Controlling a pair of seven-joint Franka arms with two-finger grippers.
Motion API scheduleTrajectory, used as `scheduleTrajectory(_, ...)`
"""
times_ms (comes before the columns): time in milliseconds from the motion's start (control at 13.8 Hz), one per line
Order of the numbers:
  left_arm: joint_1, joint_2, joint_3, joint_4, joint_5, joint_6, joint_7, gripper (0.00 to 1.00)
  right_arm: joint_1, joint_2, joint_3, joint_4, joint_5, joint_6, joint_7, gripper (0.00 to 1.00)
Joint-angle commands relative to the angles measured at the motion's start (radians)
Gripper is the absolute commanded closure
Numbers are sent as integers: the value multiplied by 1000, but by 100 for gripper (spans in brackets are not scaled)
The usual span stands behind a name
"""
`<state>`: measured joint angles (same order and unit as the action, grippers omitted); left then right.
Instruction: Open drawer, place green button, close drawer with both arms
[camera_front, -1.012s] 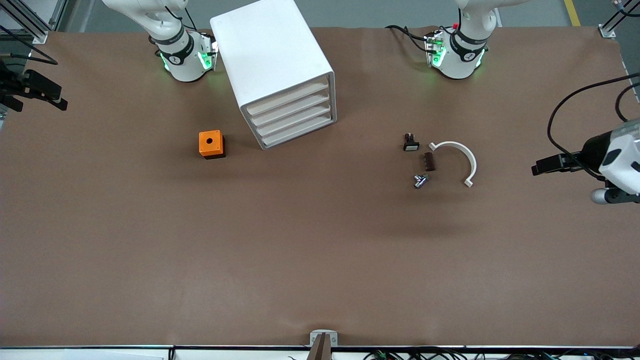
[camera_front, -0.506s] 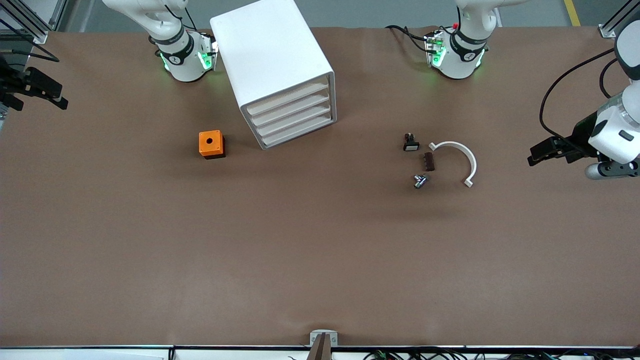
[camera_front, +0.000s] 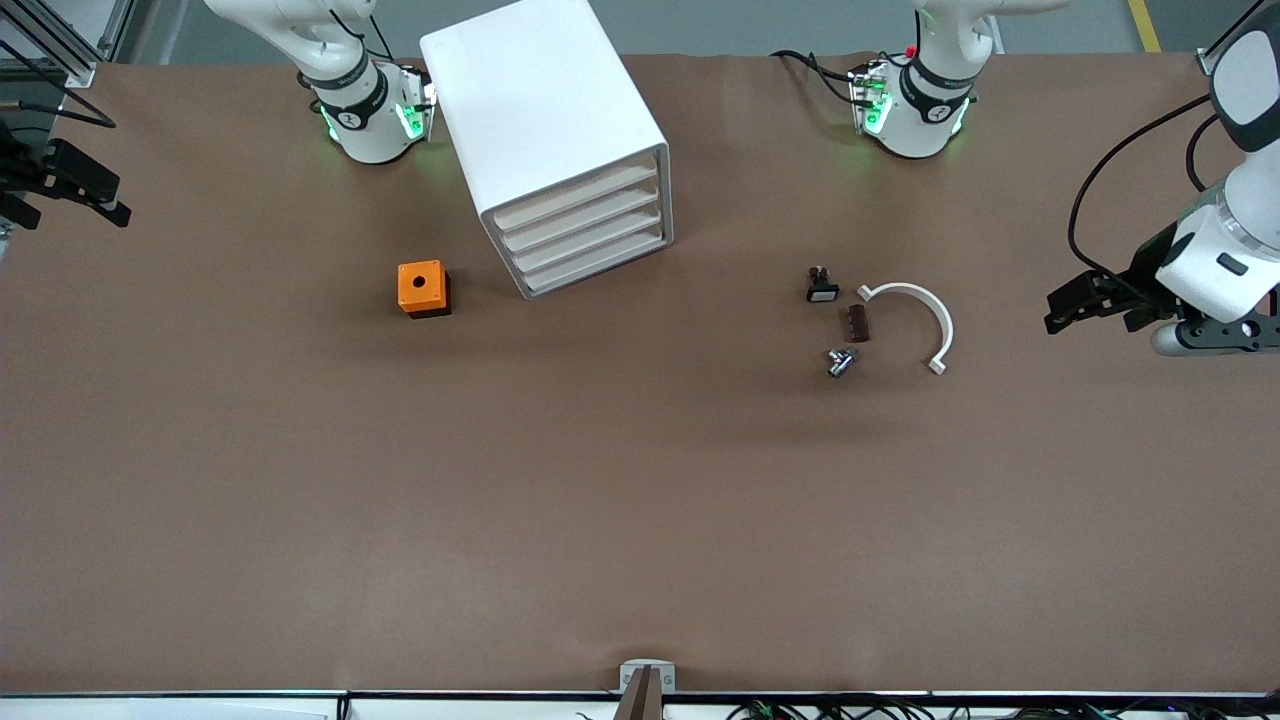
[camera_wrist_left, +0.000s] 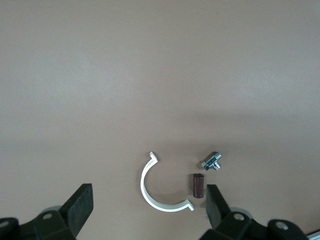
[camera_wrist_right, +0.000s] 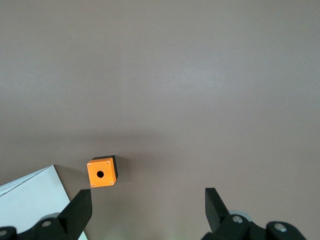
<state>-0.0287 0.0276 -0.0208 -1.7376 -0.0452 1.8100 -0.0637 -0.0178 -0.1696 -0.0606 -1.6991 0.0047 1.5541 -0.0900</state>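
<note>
Since a second ago the left gripper (camera_front: 1065, 305) has crept in from the frame's edge toward the small parts and risen a little in the front view; the right gripper (camera_front: 108, 200) has barely shifted.

At the right arm's end of the table, in the upper part of the frame, the right gripper hangs with its jaws spread wide and empty. An orange box (camera_front: 423, 288) with a hole sits at mid-height, beside the white cabinet (camera_front: 540, 110), whose four drawers (camera_front: 585, 232) are all pushed in.

Toward the left arm's end lies a cluster: a black part with a white cap (camera_front: 821, 288), a brown block (camera_front: 858, 323), a white curved clamp (camera_front: 935, 320), and lowest in the frame a small silver metal fitting, untouched. The left gripper hovers over bare table, well apart from the cluster, jaws wide apart and empty.
</note>
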Motion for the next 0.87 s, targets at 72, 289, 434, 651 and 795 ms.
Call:
scheduleTrajectory(72, -10, 8, 18, 23, 24, 2, 13, 1, 4, -30, 2, -30, 12, 14, 3, 0)
scheduleTrajectory(289, -5, 6, 15, 62, 22, -3, 5, 1, -1, -30, 1, -30, 41, 23, 4, 0)
scheduleTrajectory(434, -4, 3, 16, 113, 22, -30, 5, 1, -1, -30, 1, -30, 40, 21, 9, 0)
scheduleTrajectory(651, -2, 6, 16, 213, 22, -118, 2, 1, 2, -31, 4, -30, 40, 21, 78, 0)
scheduleTrajectory(795, -2, 6, 18, 236, 22, -124, -1, 1, -1, -31, 4, -31, 32, 23, 78, 0)
